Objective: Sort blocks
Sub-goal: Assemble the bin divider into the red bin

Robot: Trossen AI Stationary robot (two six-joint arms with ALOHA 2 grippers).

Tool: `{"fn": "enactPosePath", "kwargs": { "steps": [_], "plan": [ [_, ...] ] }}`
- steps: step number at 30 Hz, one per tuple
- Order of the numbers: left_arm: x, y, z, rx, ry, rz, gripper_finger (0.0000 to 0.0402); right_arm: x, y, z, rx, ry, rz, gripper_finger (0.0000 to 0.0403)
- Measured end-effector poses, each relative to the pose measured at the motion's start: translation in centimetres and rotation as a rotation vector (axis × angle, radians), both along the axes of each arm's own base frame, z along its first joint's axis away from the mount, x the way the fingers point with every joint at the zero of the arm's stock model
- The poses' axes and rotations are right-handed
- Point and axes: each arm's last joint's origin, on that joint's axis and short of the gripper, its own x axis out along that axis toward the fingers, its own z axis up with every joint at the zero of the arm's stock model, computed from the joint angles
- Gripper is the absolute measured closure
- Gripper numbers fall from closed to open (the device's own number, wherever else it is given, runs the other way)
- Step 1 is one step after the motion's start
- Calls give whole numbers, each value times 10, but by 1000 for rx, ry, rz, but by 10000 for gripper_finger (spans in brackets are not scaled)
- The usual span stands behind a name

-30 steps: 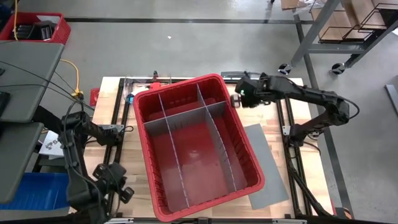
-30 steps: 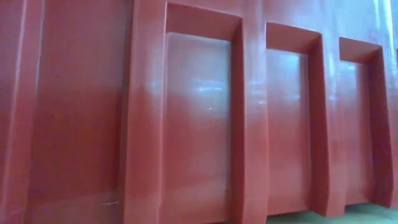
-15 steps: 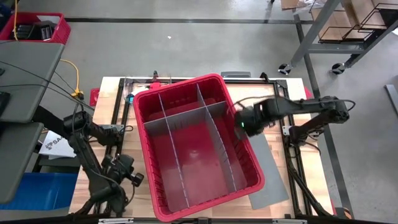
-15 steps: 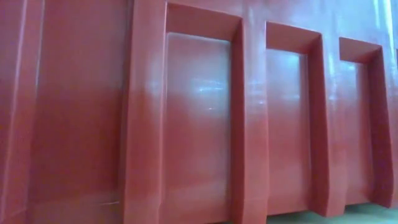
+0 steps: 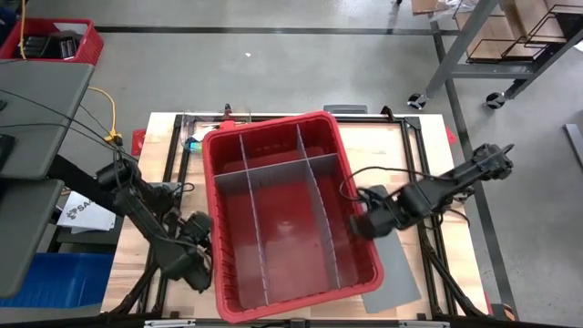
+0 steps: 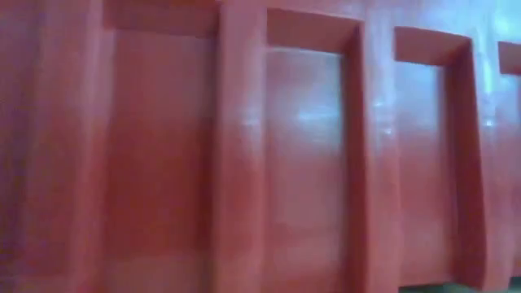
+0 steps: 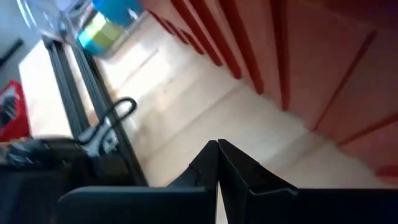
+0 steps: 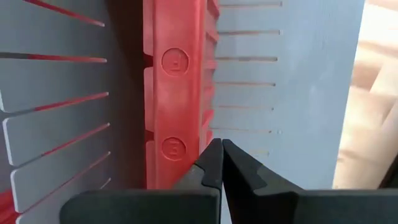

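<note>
Two closed, empty hands, left (image 5: pixel 202 239) and right (image 5: pixel 363 219), flank one red bin (image 5: pixel 273 123).

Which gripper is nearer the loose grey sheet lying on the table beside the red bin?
Right. The right gripper sits at the bin's right rim, directly beside the grey sheet. The left gripper is outside the bin's opposite wall, with the whole bin between.

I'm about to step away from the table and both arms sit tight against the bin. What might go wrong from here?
The right end effector, shut, sits at the red bin's right rim, above the loose grey divider sheet; it might catch the rim or drag the sheet. The left end effector, shut, is low by the bin's left wall; a push could shift the bin. No blocks show in the bin.
</note>
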Motion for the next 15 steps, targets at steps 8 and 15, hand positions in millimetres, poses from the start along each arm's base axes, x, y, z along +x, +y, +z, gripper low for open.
{"fn": "enactPosePath", "kwargs": {
  "steps": [8,15],
  "plan": [
    [12,27,18,20,23,-98,401,0,33,-19,8,57,-71,402],
    [12,42,32,-9,63,-160,402,5,37,-28,-50,42,-134,402]
  ]
}}
